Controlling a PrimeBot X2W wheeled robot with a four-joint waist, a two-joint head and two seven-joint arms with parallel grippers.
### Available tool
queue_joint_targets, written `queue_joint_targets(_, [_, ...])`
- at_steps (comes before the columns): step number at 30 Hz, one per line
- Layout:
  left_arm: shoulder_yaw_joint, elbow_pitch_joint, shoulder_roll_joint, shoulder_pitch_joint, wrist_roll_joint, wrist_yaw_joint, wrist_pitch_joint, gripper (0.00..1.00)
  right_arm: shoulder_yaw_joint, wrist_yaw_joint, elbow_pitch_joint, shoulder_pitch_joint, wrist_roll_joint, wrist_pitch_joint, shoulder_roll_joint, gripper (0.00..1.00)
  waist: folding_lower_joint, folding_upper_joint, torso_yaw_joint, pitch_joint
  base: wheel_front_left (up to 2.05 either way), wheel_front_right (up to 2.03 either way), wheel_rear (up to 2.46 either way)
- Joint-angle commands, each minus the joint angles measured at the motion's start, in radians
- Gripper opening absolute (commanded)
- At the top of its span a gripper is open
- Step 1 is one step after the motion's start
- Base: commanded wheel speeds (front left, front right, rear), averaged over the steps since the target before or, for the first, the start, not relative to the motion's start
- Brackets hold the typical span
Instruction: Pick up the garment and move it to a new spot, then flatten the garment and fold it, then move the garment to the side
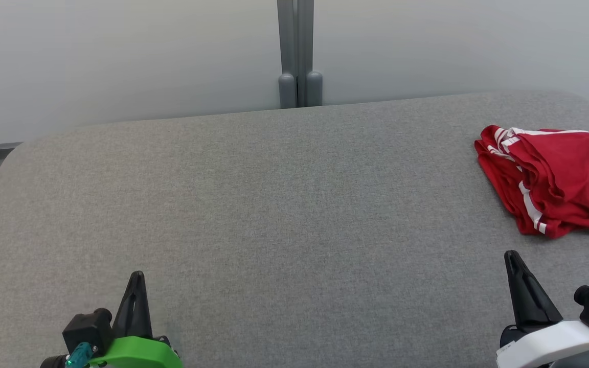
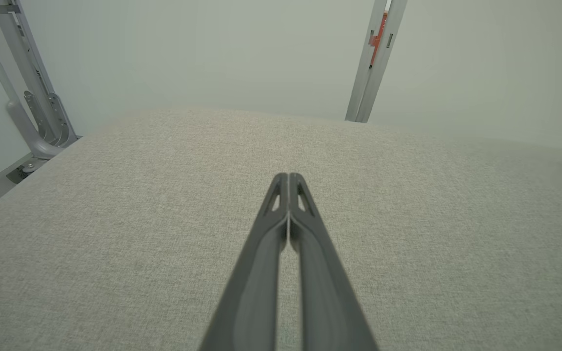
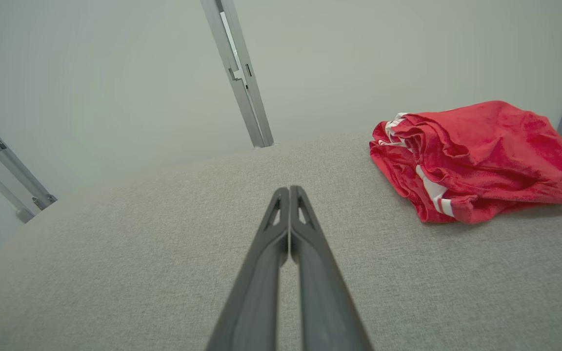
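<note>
Two claws hover low at the near edge of the grey table (image 1: 274,204), both pinched shut on nothing; the crumpled red garment (image 1: 555,179) lies by the right edge, ahead and slightly outward of the right claw (image 1: 513,258), its longer side running crosswise; the left claw (image 1: 136,278) sits well apart, so the right arm looks the nearer reach.

Bright, soft, even light throughout.
Thin, faint shadow under the garment (image 3: 481,156) on the grey table (image 3: 115,273); straight posts (image 3: 240,83) leaning outward toward the wrist-view edges; far wall (image 3: 115,73) hazy and featureless.
</note>
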Motion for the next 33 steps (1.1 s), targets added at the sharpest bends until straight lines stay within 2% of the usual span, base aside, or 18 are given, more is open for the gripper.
queue_joint_targets(1, [0.018,-0.012,0.002,-0.02,-0.047,-0.009,0.01,0.0,-0.003,0.0,-0.002,-0.031,0.051,0.005,-0.006,0.0,0.0001,0.0,0.0,0.0,0.0,0.0,0.0])
queue_joint_targets(16, [0.076,-0.008,-0.018,-0.045,-0.29,-0.056,0.076,0.0,-0.006,0.0,0.064,-0.086,0.307,0.031,-0.002,0.0,0.0001,0.0,-0.001,0.003,0.0,0.0,0.0])
queue_joint_targets(33, [0.129,-0.004,-0.036,-0.068,-0.517,-0.101,0.138,0.0,-0.013,-0.001,0.123,-0.135,0.543,0.059,0.006,0.0,0.0001,0.0,-0.003,0.006,0.0,0.0,0.0])
